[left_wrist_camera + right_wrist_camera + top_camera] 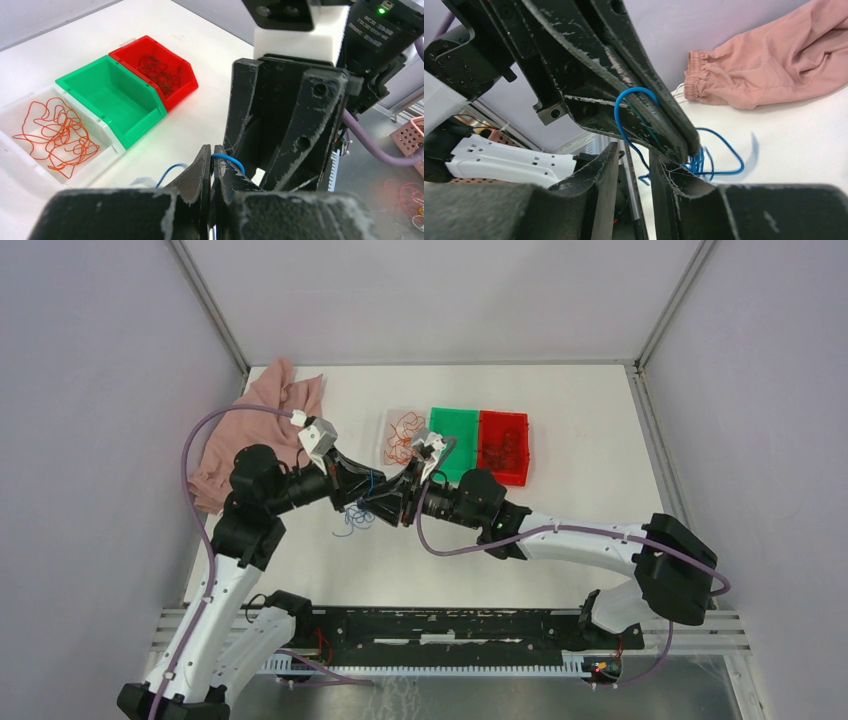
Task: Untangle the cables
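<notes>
A pink cloth (255, 425) lies bunched at the far-left corner of the table (580, 500). To its right, about mid-table, the left gripper (213, 150) has its jaws pressed together on a blue cable (634, 90), which arches out of the pinched tips in a small loop. The rest of the blue cables (352, 522) hang in a loose curly tangle in the air just below and to the near side of that gripper, with strands running up to the pinch. Facing it tip to tip from the right is the right gripper (634, 150). Its fingers stand apart with a clear gap between them, and a strand of the blue cable drops down through that gap; the fingers are not clamped on it. Farther right, toward the far edge, three bins sit side by side and touching. First is a clear bin (107, 134) holding tangled orange cables (55, 132). Next is a green bin (115, 95), and last a red bin (182, 82) holding dark cables (160, 72).
</notes>
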Robot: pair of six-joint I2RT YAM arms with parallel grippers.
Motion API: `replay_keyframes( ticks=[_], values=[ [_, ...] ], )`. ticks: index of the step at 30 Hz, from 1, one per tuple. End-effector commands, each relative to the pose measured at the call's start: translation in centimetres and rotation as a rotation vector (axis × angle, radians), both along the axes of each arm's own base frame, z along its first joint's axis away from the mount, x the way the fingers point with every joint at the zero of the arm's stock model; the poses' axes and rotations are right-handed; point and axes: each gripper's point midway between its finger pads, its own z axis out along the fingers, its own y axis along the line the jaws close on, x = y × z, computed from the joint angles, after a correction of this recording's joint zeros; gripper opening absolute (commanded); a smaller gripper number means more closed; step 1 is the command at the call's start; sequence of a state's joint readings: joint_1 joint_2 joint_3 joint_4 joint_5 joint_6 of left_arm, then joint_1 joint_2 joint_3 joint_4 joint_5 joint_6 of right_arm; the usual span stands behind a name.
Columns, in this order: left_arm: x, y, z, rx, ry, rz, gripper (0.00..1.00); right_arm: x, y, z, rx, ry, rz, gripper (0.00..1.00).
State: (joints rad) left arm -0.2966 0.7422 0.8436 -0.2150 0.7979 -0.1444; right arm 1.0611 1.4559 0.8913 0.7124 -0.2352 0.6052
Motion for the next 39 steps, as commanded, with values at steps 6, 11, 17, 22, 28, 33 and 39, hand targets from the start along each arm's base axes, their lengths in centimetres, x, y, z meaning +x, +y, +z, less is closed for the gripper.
replay_keyframes(
  ticks=[6, 11, 17, 22, 28, 33, 39],
  values=[
    [-1.0, -0.6, 3.4, -0.067, -0.002, -0.049, 0.03, 2.3, -0.4, -0.3, -0.009, -0.180, -0.211, 0.32],
    [-1.8, -1.0, 5.0, -0.093, 0.009, -0.099, 0.03, 2.8, -1.2, -2.8, -0.025, -0.154, -0.259, 0.28],
    [-2.4, -1.0, 6.8, -0.106, -0.025, -0.108, 0.03, 2.8, -2.3, -5.3, -0.048, -0.090, -0.284, 0.25],
    [-2.4, -0.9, 8.3, -0.111, -0.060, -0.109, 0.03, 2.6, -2.9, -7.3, -0.084, -0.048, -0.290, 0.22],
    [-1.9, -0.7, 11.1, -0.107, -0.157, -0.084, 0.03, 2.5, -3.5, -10.3, -0.147, 0.009, -0.303, 0.21],
    [-1.3, -0.5, 14.0, -0.106, -0.254, -0.060, 0.03, 2.8, -3.9, -12.7, -0.200, 0.053, -0.327, 0.25],
    [-1.4, -0.3, 18.0, -0.152, -0.345, -0.042, 0.03, 2.8, -4.0, -14.9, -0.253, 0.101, -0.337, 0.25]
  ],
)
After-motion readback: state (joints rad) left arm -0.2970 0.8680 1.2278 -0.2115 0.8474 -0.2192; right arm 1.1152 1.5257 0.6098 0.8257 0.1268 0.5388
